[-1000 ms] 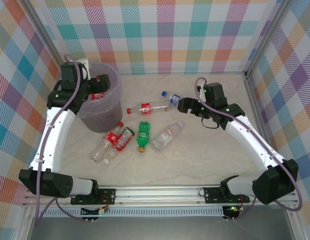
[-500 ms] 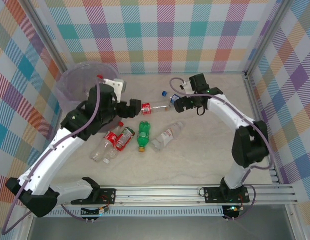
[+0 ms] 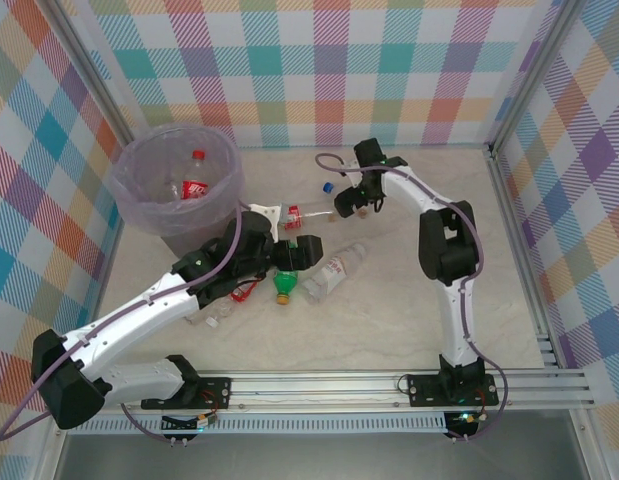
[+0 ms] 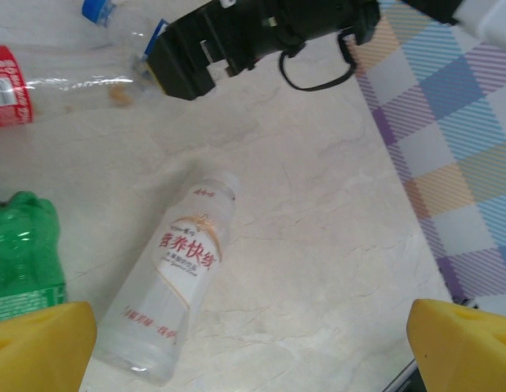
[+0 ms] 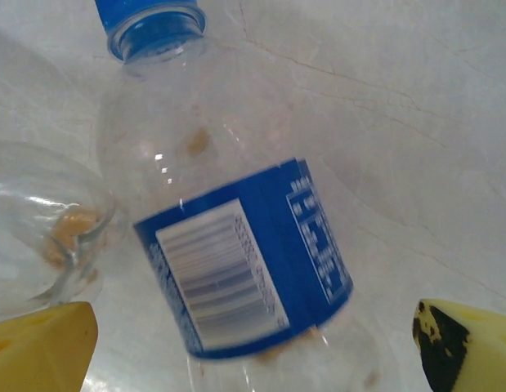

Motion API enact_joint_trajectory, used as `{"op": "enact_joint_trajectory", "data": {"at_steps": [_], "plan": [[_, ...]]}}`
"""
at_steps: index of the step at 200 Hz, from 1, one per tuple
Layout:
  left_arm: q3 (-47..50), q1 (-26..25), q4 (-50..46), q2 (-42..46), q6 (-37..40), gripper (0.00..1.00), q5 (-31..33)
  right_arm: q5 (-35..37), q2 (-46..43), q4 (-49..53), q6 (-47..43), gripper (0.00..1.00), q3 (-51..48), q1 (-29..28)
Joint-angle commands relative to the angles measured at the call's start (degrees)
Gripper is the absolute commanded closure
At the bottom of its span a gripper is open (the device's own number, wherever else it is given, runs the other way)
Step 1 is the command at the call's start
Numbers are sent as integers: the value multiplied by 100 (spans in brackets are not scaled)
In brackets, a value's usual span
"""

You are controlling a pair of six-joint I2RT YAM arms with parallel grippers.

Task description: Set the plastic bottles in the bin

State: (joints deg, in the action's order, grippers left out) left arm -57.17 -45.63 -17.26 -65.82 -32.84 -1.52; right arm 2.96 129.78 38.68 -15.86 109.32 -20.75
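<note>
Tabletop [image 3: 389, 320]: left claw [image 3: 307, 250] has swung from bin [image 3: 119, 185] to green bottle [image 4: 24, 245].

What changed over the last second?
The left gripper swung from above the bin to the loose bottles; the right gripper reached in over the blue-capped bottle. Both jaws are open, holding nothing. The loose bottles lie as before.
</note>
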Motion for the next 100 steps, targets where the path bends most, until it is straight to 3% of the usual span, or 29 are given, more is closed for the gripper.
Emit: {"op": "enact_joint_trajectory", "data": {"at_steps": [1, 48, 100], "plan": [[122, -10, 495, 88, -292, 3, -172, -289, 286, 370, 88, 0, 383, 70], [153, -11, 653, 79, -371, 2, -332, -755, 387, 565, 309, 17, 451, 304], [63, -15, 1055, -171, -853, 4, -318, -870, -209, 129, 372, 32, -310, 392]]}}
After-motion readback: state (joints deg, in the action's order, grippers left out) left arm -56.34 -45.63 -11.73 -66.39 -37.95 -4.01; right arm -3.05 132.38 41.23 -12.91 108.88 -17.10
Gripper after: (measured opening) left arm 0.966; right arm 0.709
